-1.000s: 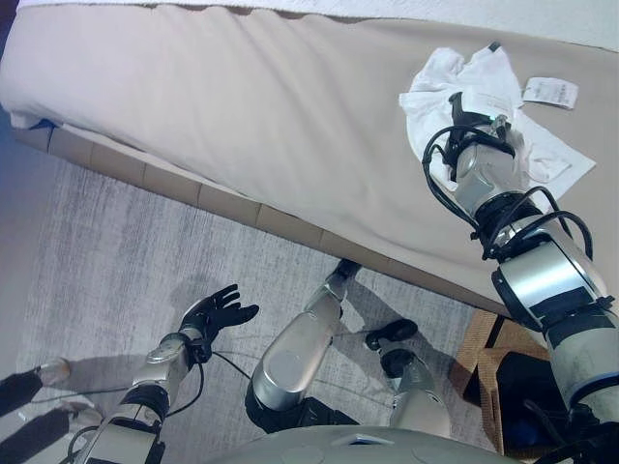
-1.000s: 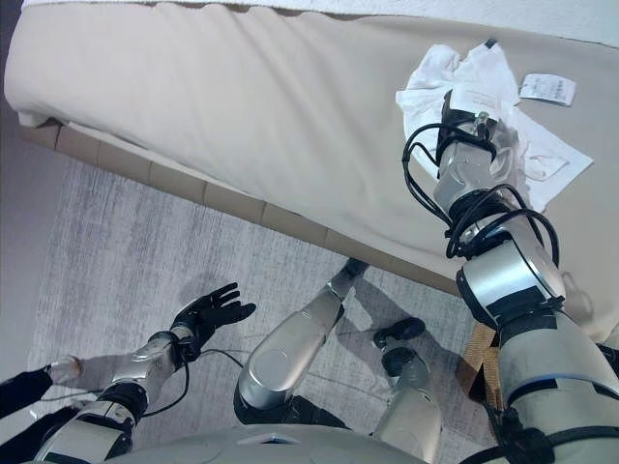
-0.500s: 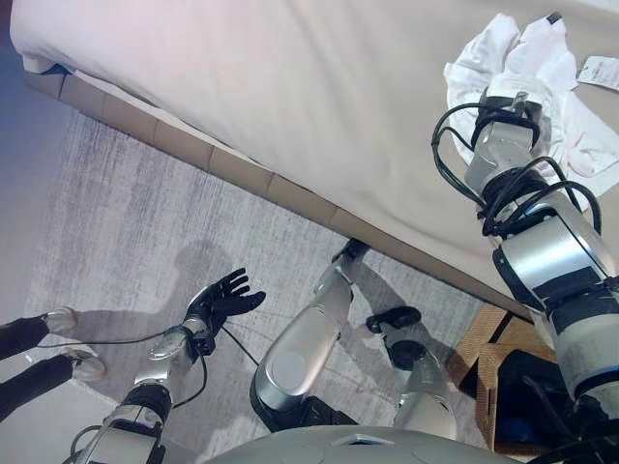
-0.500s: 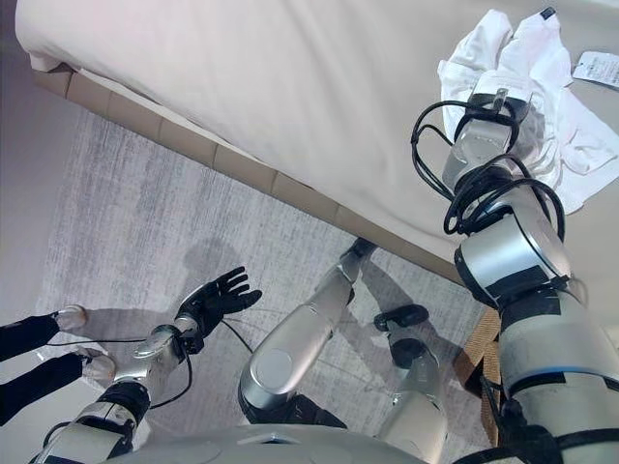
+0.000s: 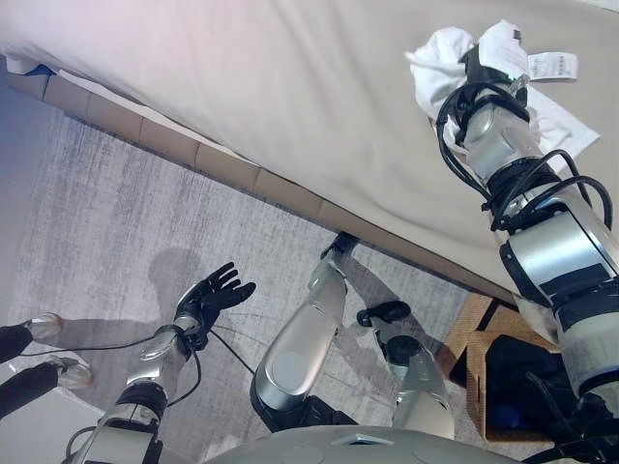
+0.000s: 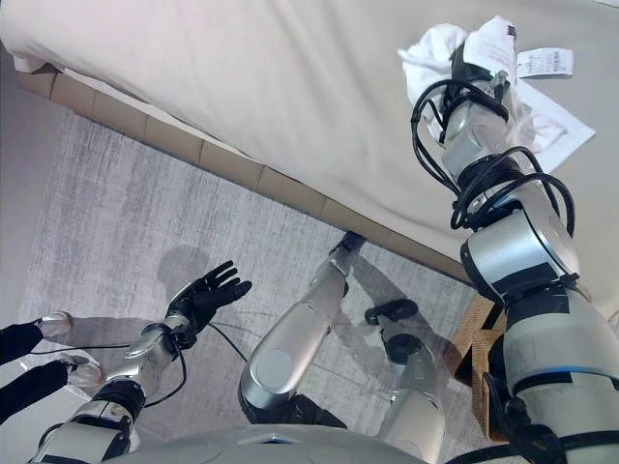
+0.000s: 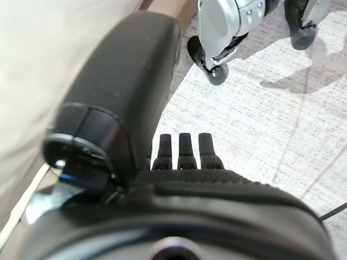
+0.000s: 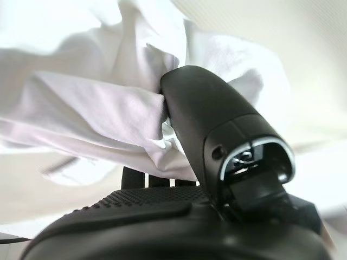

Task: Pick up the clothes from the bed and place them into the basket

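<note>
A white garment [image 5: 440, 53] with a paper tag [image 5: 551, 65] lies bunched on the beige bed [image 5: 242, 77] at the upper right. My right hand [image 5: 484, 72] reaches over the bed's edge and is curled into the cloth. In the right wrist view the thumb [image 8: 206, 124] presses a fold of the garment [image 8: 81, 103] against the fingers, so the hand is shut on it. My left hand [image 5: 208, 300] hangs over the grey carpet at the lower left, fingers spread and empty; it also shows in the left wrist view [image 7: 184, 151].
A wicker basket [image 5: 464, 338] with dark clothes in it stands on the floor at the lower right, beside the bed's foot. A person's legs and shoes [image 5: 39, 329] are at the lower left edge. Grey carpet [image 5: 116, 213] lies along the bed.
The camera has shifted. The white garment, spread flat before, is now gathered into a bunch around my right hand. The left hand has stayed open over the carpet.
</note>
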Controlling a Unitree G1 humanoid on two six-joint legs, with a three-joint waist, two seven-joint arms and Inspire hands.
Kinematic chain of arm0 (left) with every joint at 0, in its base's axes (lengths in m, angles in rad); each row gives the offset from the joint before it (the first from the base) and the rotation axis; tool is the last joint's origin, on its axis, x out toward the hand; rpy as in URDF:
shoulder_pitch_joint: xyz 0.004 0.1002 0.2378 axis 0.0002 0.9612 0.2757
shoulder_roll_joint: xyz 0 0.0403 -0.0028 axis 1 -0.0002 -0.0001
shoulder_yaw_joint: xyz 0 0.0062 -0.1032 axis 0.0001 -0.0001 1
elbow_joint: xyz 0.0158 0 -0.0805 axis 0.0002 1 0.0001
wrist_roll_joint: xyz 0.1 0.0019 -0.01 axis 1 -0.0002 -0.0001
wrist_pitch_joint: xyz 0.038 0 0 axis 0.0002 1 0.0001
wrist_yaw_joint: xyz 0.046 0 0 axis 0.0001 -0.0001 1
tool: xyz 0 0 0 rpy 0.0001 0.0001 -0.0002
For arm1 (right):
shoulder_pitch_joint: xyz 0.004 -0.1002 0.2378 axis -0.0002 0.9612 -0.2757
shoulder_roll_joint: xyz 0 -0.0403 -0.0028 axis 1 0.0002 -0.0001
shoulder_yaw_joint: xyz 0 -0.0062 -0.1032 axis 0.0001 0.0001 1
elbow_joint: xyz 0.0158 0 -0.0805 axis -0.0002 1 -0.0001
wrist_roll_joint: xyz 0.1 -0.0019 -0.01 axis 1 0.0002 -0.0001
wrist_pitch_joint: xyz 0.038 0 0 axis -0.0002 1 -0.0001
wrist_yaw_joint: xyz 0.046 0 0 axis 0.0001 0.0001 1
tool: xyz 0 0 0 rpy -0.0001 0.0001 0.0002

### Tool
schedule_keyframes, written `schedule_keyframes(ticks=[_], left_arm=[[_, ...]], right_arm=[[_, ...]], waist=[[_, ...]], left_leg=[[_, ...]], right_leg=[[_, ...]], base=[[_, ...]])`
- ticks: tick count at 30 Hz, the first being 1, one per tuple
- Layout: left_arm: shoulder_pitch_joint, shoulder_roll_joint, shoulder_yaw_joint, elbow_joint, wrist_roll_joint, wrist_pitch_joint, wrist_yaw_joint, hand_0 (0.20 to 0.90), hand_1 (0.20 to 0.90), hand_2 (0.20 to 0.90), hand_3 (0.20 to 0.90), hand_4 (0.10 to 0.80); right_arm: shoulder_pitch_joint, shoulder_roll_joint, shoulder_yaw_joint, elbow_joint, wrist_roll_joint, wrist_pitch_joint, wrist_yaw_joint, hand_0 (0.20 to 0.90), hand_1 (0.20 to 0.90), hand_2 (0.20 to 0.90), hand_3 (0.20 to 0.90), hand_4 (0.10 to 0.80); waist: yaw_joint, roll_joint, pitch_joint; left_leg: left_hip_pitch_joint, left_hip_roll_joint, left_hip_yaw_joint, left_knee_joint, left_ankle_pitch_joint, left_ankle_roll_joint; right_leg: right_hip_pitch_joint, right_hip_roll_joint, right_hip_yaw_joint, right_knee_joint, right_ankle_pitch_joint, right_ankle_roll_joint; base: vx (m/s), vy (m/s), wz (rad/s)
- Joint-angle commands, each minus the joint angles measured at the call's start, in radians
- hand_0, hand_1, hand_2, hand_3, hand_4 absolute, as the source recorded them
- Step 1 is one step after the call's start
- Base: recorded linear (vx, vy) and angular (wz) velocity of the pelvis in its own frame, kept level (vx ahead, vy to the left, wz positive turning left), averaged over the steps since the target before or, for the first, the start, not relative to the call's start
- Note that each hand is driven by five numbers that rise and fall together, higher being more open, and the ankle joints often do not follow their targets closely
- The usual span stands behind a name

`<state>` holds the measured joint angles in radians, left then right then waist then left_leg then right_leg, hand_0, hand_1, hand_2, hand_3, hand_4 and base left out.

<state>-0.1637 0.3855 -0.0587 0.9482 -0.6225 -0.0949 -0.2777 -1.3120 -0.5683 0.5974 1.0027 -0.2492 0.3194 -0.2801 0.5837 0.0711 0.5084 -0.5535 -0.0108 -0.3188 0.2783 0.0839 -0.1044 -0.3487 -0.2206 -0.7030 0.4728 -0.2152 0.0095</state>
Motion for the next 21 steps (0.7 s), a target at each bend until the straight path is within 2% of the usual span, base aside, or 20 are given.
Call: schedule_keyframes(ticks=[1, 6, 9, 12, 16, 17, 21], left_arm=[[0.107, 0.069, 0.023, 0.056, 0.081, -0.055, 0.0, 0.9, 0.9, 0.9, 0.9, 0.8], [0.175, 0.065, 0.091, 0.124, 0.188, -0.037, -0.025, 0.9, 0.9, 0.9, 0.9, 0.8], [0.222, 0.053, 0.112, 0.18, 0.233, -0.046, -0.031, 0.9, 0.9, 0.9, 0.9, 0.8], [0.268, 0.021, 0.114, 0.241, 0.272, -0.08, -0.027, 0.9, 0.9, 0.9, 0.9, 0.8], [0.29, -0.004, 0.114, 0.257, 0.294, -0.105, -0.023, 0.9, 0.9, 0.9, 0.9, 0.8], [0.295, -0.014, 0.12, 0.253, 0.306, -0.111, -0.016, 0.9, 0.9, 0.9, 0.9, 0.8], [0.292, -0.021, 0.117, 0.237, 0.318, -0.111, 0.004, 0.9, 0.9, 0.9, 0.9, 0.8]], right_arm=[[-0.024, -0.024, -0.042, -0.235, 0.005, -0.094, -0.219, 0.3, 0.3, 0.3, 0.2, 0.1], [0.084, -0.12, -0.177, -0.487, 0.018, -0.111, -0.278, 0.3, 0.3, 0.3, 0.2, 0.1], [0.171, -0.175, -0.252, -0.61, 0.017, -0.097, -0.271, 0.3, 0.3, 0.3, 0.2, 0.1], [0.245, -0.242, -0.321, -0.691, 0.027, -0.089, -0.284, 0.3, 0.3, 0.3, 0.2, 0.1], [0.307, -0.313, -0.389, -0.726, 0.031, -0.082, -0.3, 0.3, 0.3, 0.3, 0.2, 0.1], [0.337, -0.353, -0.426, -0.733, 0.037, -0.074, -0.288, 0.3, 0.3, 0.3, 0.2, 0.1], [0.416, -0.431, -0.495, -0.704, 0.048, -0.06, -0.278, 0.3, 0.3, 0.3, 0.2, 0.1]], waist=[[0.032, -0.067, -0.02], [0.014, -0.092, -0.121], [-0.019, -0.104, -0.201], [-0.068, -0.103, -0.285], [-0.107, -0.099, -0.343], [-0.123, -0.095, -0.363], [-0.152, -0.099, -0.393]], left_leg=[[0.091, 0.005, 0.086, -0.161, 0.006, 0.051], [0.194, 0.019, 0.099, -0.219, 0.003, 0.023], [0.254, 0.019, 0.103, -0.25, 0.008, 0.017], [0.308, 0.015, 0.109, -0.275, 0.012, 0.012], [0.351, 0.006, 0.117, -0.286, 0.006, 0.012], [0.368, 0.004, 0.119, -0.289, 0.002, 0.012], [0.407, 0.0, 0.124, -0.293, -0.013, 0.014]], right_leg=[[0.245, 0.064, 0.036, -0.036, -0.058, 0.006], [0.399, 0.11, 0.05, -0.183, -0.062, -0.018], [0.465, 0.126, 0.066, -0.242, -0.056, -0.017], [0.522, 0.144, 0.111, -0.305, -0.049, -0.012], [0.552, 0.15, 0.14, -0.356, -0.029, 0.003], [0.558, 0.151, 0.149, -0.364, -0.024, 0.005], [0.566, 0.152, 0.166, -0.387, -0.006, 0.012]], base=[[0.032, -0.125, -0.01], [0.111, -0.058, -0.03], [0.165, 0.061, -0.04], [0.142, 0.077, -0.2], [0.082, 0.038, 0.01], [0.036, -0.001, 0.01], [-0.003, -0.024, -0.13]])
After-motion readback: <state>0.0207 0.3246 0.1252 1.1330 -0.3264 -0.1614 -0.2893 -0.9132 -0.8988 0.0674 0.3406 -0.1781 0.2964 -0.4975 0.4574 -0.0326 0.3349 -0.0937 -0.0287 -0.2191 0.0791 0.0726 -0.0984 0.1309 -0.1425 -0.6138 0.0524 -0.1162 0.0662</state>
